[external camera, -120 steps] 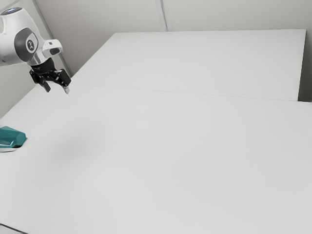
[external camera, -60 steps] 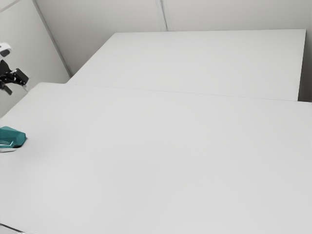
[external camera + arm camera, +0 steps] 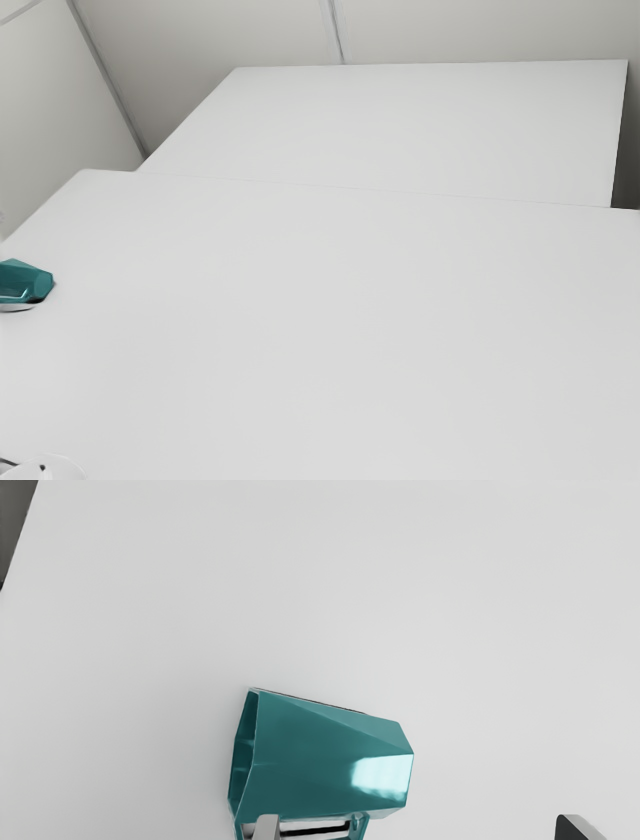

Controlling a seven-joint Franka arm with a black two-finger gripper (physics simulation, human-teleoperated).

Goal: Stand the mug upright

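Teal faceted mug (image 3: 325, 765) lies unmoved on its side on the white surface (image 3: 350, 320); uprighting remains outstanding. The black two-finger tool (image 3: 424, 827) has travelled toward the exterior view's left, wide open, holding nothing, one fingertip overlapping the handle (image 3: 365, 827). Open room extends toward the exterior view's right; the wrist view's surface edge (image 3: 21, 535) lies well apart.

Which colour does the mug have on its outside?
Teal: the mug shows it best in the wrist view.

Free room over table (image 3: 350, 320), tipped mug (image 3: 310, 760) obstructing, clearance at handle (image 3: 357, 824) unclear
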